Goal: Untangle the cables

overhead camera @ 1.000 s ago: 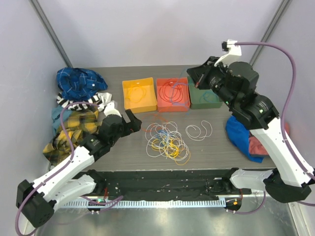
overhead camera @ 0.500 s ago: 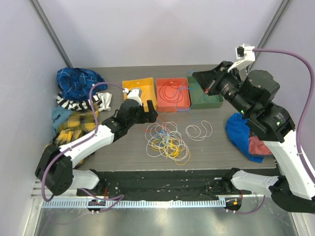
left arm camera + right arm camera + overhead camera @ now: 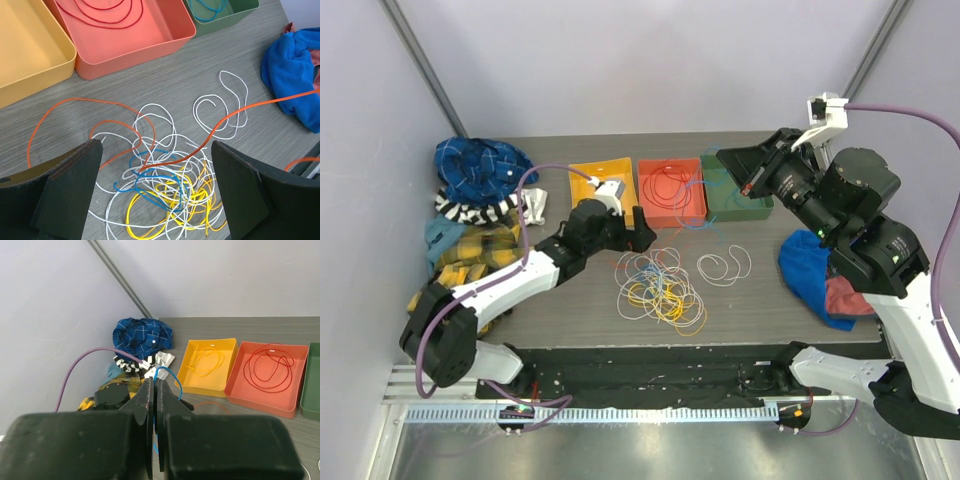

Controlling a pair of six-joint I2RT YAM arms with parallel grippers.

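A tangle of white, yellow, orange and blue cables point(image 3: 660, 285) point(image 3: 172, 192) lies in the middle of the table. An orange cable point(image 3: 115, 106) trails off its left side. One white loop point(image 3: 725, 265) point(image 3: 225, 107) lies apart on the right. My left gripper point(image 3: 632, 232) point(image 3: 157, 192) hovers open over the tangle's left part, its fingers point(image 3: 65, 195) wide apart and holding nothing. My right gripper point(image 3: 740, 172) point(image 3: 156, 390) is raised over the green tray point(image 3: 735, 203), shut on a thin blue cable point(image 3: 170, 374) that loops out past its tips.
A yellow tray point(image 3: 603, 192) point(image 3: 210, 365) holds a yellow cable, and a red tray point(image 3: 670, 192) point(image 3: 150, 35) holds a red one. Blue cable lies in the green tray point(image 3: 240, 12). Cloths are piled at the left point(image 3: 480, 215) and a blue cloth point(image 3: 810, 275) lies at the right.
My left arm has swung forward and right, bringing its open gripper to the tangle. My right arm has risen and drawn back to the right, still shut.
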